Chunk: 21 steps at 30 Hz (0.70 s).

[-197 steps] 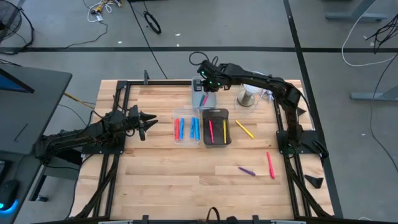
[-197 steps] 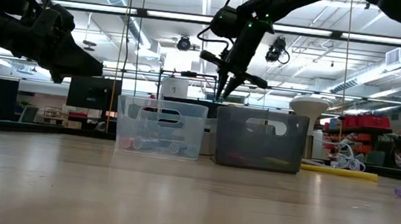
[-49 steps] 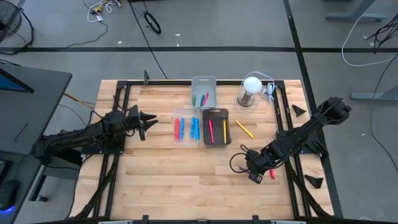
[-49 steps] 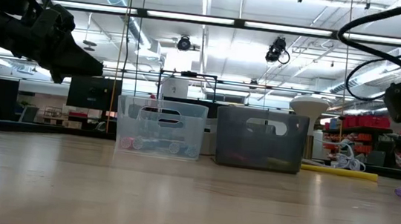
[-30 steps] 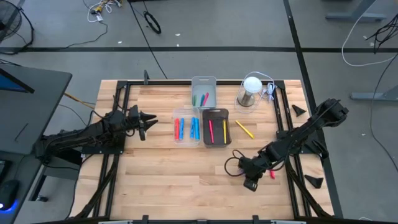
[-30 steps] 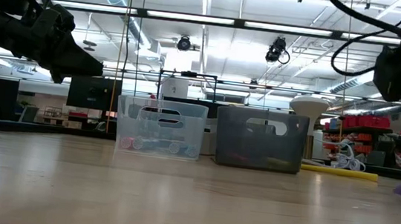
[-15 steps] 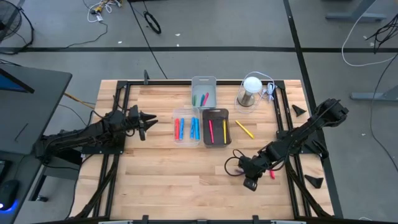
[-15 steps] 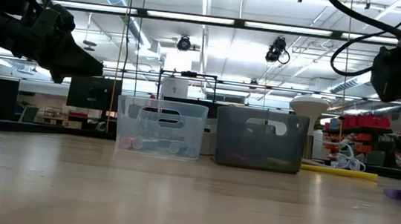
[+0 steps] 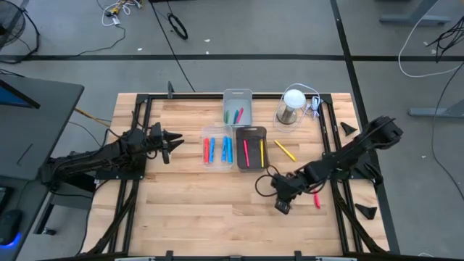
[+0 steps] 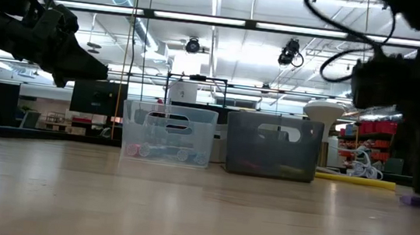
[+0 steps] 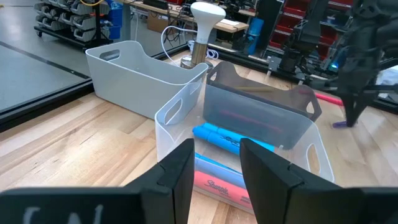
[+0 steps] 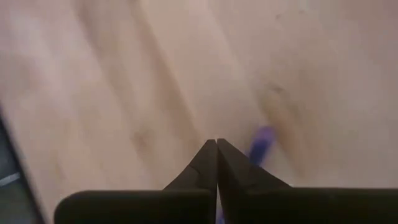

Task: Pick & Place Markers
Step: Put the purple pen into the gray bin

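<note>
High view: on the wooden surface (image 9: 188,210) the right gripper (image 9: 284,196) hangs low near the right front, its fingers (image 12: 208,163) pressed together with nothing between them. In the right wrist view a purple marker (image 12: 260,142) lies on the wood just beside the tips of those fingers; it looks to be touching them, though the blur leaves that uncertain. From above this marker is hidden under the arm. A pink marker (image 9: 316,199) lies on the wood just right of the gripper, and a yellow marker (image 9: 286,151) lies near the dark bin (image 9: 251,148). The dark bin holds a pink and a yellow marker; the clear bin (image 9: 217,148), touching its left side, holds red and blue ones (image 11: 231,139); the grey bin (image 9: 238,108) behind them holds a green and a pink one. A small white-topped lamp (image 9: 293,104) stands right of the grey bin. The left gripper (image 9: 171,141) waits above the left side of the surface, pointing at the clear bin, its fingers (image 11: 180,171) partly apart and holding nothing.
</note>
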Motion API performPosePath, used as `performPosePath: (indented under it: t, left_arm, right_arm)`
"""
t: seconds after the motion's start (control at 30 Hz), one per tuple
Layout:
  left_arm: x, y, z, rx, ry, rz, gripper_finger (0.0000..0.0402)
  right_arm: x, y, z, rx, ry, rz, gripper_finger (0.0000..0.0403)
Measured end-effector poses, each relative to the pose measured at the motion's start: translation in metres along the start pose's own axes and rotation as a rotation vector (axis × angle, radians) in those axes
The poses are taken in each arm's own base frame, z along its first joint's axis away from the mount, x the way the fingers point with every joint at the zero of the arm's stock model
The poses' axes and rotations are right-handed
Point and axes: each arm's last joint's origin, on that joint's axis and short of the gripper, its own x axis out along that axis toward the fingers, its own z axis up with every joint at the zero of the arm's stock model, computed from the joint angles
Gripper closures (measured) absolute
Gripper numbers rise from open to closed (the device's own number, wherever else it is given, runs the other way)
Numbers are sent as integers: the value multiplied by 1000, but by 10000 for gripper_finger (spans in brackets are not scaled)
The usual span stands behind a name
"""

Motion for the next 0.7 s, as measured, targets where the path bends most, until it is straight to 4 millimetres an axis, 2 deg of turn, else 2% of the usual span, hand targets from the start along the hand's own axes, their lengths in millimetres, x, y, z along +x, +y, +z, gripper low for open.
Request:
performPosePath:
  t: [0.2, 0.47, 0.7]
  left_arm:
    - [0, 0, 0, 0, 0, 0, 266]
    - [0, 0, 0, 0, 0, 0, 266]
    - [0, 0, 0, 0, 0, 0, 266]
  right_arm:
    - [13, -11, 8, -11, 20, -52, 397]
    - [8, -15, 7, 26, 24, -98, 397]
    - [8, -15, 7, -44, 8, -107, 397]
